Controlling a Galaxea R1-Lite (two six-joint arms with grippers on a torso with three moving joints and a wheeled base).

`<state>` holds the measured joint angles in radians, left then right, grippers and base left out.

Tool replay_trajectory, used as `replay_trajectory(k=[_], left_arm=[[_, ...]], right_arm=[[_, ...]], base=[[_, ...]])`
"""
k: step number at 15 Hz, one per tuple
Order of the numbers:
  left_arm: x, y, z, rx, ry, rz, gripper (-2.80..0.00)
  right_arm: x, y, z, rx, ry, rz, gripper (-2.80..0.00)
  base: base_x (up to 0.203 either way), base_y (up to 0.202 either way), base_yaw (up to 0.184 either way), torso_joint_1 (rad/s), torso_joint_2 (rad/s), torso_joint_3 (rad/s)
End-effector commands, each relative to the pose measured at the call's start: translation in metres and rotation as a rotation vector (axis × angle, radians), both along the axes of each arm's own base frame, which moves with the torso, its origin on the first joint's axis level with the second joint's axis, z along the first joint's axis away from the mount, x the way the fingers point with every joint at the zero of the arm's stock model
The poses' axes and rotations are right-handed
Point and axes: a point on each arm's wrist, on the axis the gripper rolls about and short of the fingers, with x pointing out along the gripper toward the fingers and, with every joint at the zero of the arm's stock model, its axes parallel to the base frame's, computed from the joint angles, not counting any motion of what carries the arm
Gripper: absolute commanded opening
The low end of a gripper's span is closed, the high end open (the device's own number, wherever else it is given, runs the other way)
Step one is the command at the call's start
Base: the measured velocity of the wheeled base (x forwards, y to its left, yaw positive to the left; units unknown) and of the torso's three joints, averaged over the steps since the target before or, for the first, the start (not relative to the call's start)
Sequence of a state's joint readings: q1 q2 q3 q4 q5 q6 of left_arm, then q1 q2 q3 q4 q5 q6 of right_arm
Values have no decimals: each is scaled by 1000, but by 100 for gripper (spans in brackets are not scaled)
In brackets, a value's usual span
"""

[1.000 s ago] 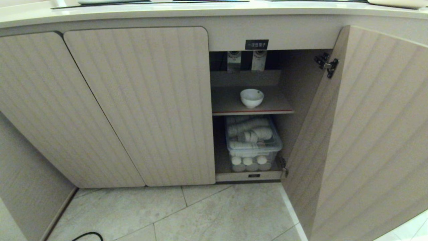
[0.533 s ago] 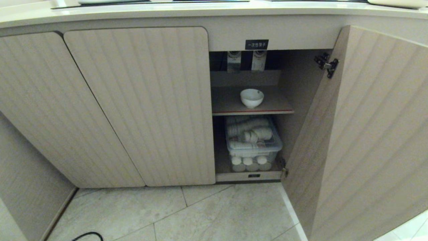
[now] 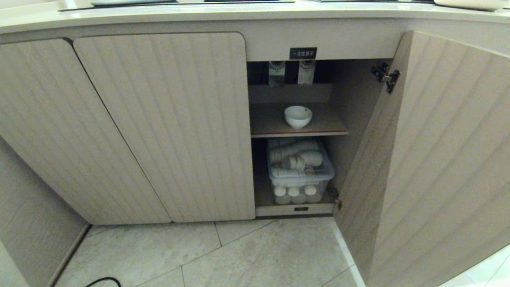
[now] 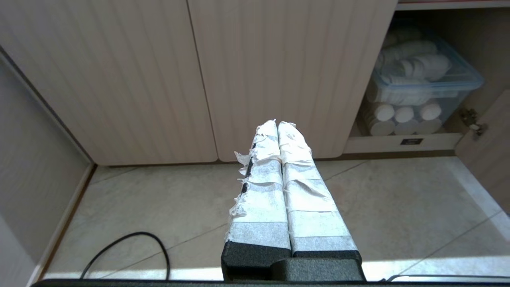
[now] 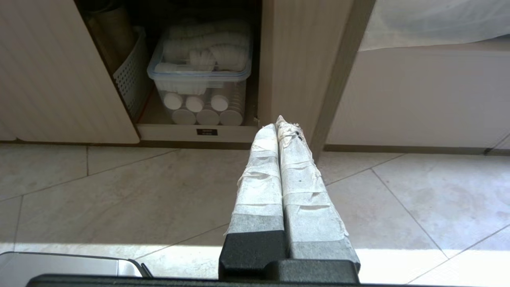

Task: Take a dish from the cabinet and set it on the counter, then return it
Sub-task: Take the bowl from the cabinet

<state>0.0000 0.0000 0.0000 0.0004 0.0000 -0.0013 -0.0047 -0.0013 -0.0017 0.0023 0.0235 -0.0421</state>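
Observation:
The dish (image 3: 298,116), a small white bowl, stands upright on the red-edged upper shelf (image 3: 279,129) of the cabinet (image 3: 159,119), whose right door (image 3: 438,159) hangs open. The counter (image 3: 239,14) runs along the top of the head view. Neither arm shows in the head view. My left gripper (image 4: 277,124) is shut and empty, low over the floor in front of the closed doors. The right gripper (image 5: 277,122) is likewise shut and empty, over the floor in front of the open compartment and the door's edge.
A clear plastic bin (image 3: 301,169) of white paper cups fills the lower compartment, with a white basket (image 5: 131,75) beside it. A black cable (image 4: 131,243) lies on the tiled floor at the left. The open door stands out at the right.
The whole head view has shifted slightly to the left, so the camera has moved a little. The dish and both grippers are as before.

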Motion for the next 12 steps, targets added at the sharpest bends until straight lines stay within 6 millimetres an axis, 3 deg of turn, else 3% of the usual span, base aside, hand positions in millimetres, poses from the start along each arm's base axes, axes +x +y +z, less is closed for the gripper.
replay_trajectory(k=[1,12], left_arm=[[0,0,0,0,-1,0,-280],[0,0,0,0,0,0,-280]], right_arm=[[0,0,0,-1,4,1,-280],[0,0,0,-1,2,1,-280]], base=[[0,0,0,0,0,0],[0,173,-11,3,3,1]])
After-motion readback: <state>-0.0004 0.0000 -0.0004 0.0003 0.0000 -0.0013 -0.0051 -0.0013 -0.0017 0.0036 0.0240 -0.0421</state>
